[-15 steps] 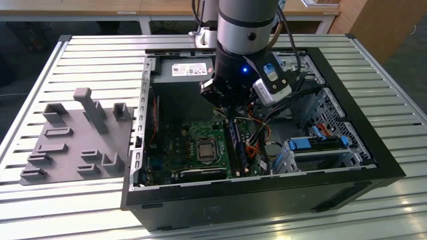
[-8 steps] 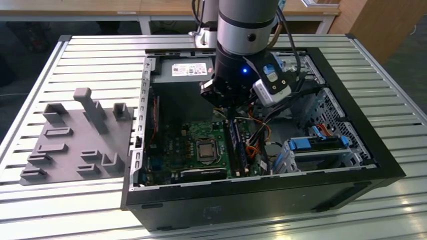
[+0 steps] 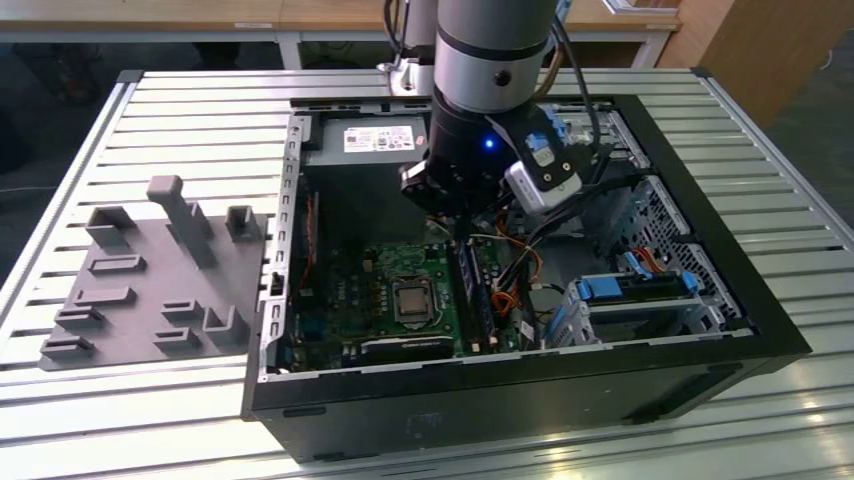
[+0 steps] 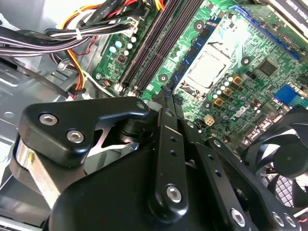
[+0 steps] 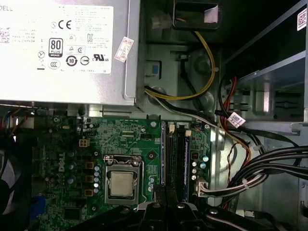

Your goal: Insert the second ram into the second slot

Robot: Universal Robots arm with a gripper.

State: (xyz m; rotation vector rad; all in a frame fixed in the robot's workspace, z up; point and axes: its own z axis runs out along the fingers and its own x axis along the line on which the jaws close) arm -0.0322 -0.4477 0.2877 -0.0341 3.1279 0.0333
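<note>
1. Exterior view: the arm stands upright over the open computer case (image 3: 534, 405) on the slatted desk (image 3: 200, 120). Its tool (image 3: 459, 228) hangs straight above the memory slots (image 3: 487, 300), probably so that any push runs squarely down into a slot.
2. In the second wrist view the tool's fingers (image 4: 166, 125) are drawn together to a narrow tip, and nothing shows between them.
3. A thin blue strip, which I take for the second ram (image 3: 470, 293), lies edge-up along the slots, just right of the processor socket (image 3: 408, 300) in the exterior view. Whether it is fully seated I cannot tell.
4. A bundle of cables (image 4: 72, 33) crowds the side of the slots away from the socket.
5. The fan (image 4: 284, 159) and the power supply (image 5: 62, 86) stand clear. A grey tray (image 3: 134, 300) lies on the desk, on the exterior view's left.
</note>
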